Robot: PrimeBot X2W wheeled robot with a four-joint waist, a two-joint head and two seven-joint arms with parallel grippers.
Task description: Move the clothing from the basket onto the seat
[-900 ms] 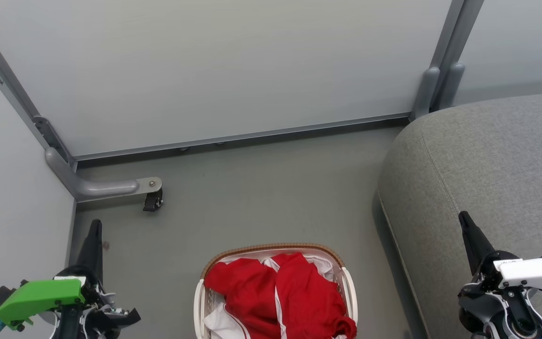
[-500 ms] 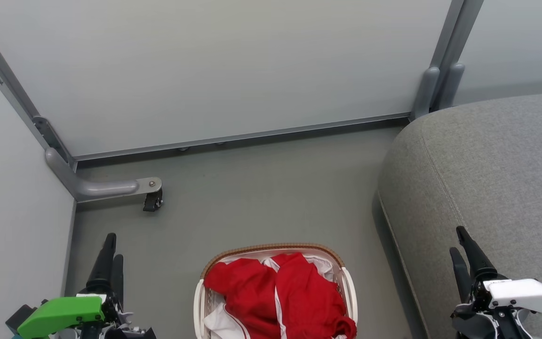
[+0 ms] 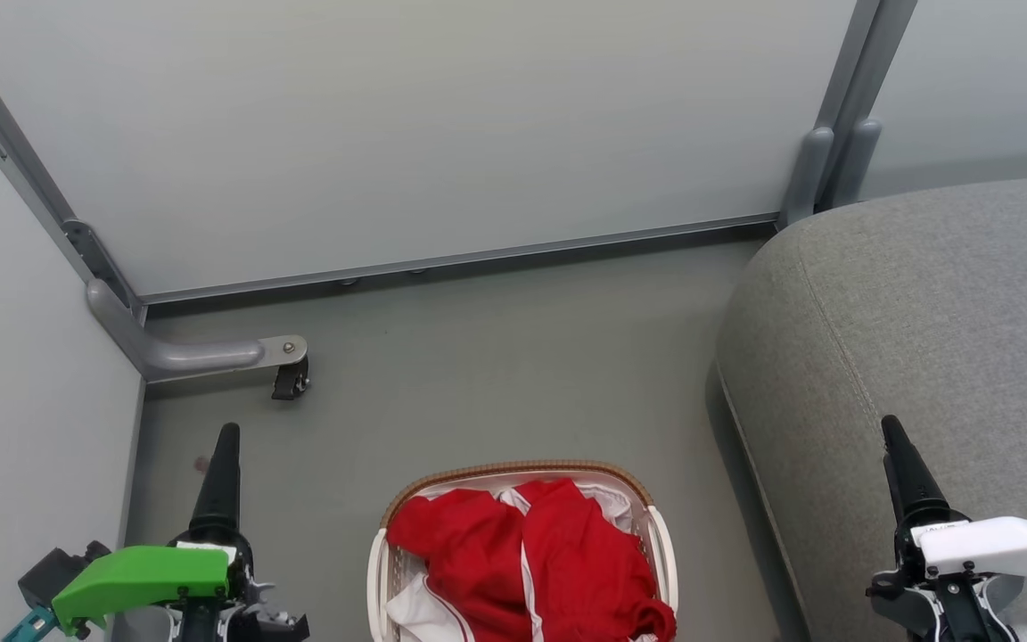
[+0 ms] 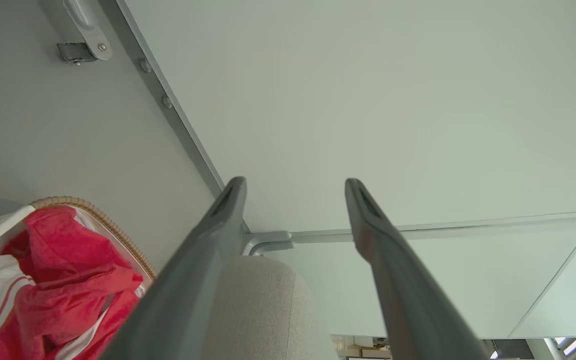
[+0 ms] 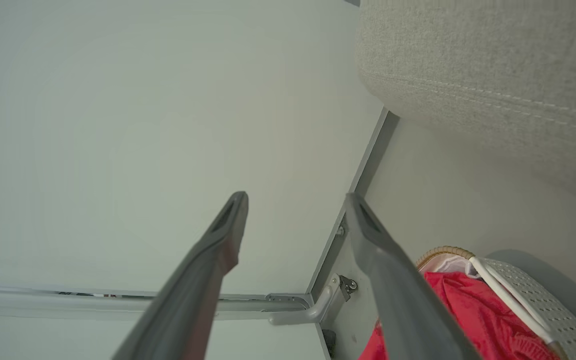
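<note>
- Clothing (image 3: pixel 549 562) lies inside the basket (image 3: pixel 513 467).
- Seat (image 3: pixel 924 312) stands right of the basket.
- Left gripper (image 4: pixel 294 182) hangs left of the basket, wide, empty.
- Right gripper (image 5: pixel 295 196) hangs right of it, wide, empty.

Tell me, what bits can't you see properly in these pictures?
Basket: head view, near end cut off by the bottom edge.
Clothing: head view, top red folds hide whatever lies underneath; piece count unclear.
Seat: head view, runs off the right edge.
</note>
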